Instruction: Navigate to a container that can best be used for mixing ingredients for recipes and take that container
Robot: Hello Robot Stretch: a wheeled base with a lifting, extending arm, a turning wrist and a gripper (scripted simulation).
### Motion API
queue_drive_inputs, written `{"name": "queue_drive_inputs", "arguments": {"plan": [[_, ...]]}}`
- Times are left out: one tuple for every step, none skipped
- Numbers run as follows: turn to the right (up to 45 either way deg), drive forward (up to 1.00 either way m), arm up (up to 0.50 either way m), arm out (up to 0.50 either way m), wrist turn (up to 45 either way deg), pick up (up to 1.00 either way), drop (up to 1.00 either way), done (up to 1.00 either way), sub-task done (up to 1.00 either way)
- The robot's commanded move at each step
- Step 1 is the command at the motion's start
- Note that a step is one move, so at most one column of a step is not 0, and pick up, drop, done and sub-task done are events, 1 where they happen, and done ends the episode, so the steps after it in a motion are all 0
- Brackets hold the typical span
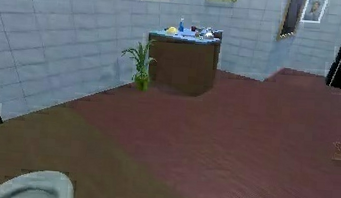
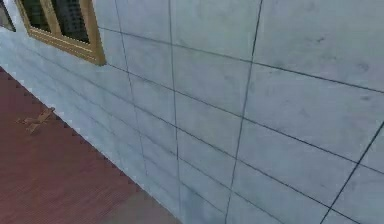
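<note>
A brown counter (image 1: 184, 63) with a blue top stands against the far tiled wall in the forward view. On it lie several small things: a yellow rounded blob (image 1: 171, 31) at its left end, a blue upright thing (image 1: 182, 26), and dark and white items (image 1: 205, 33) to the right. I cannot tell which of them is a mixing container.
A green potted plant (image 1: 140, 65) stands left of the counter. Dark red floor (image 1: 226, 141) stretches ahead. A pale rounded object (image 1: 32, 188) sits at the bottom left. Framed pictures (image 1: 313, 9) hang on the walls. In the arm side view a tiled wall (image 2: 230, 110) is close, with a wood-framed window (image 2: 60, 25).
</note>
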Motion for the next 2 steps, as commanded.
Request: {"name": "queue_drive_inputs", "arguments": {"plan": [[24.0,0.00,0.00,0.00,0.0,0.00,0.00,0.00,0.00],[0.0,1.00,0.00,0.00,0.0,0.00,0.00,0.00,0.00]]}}
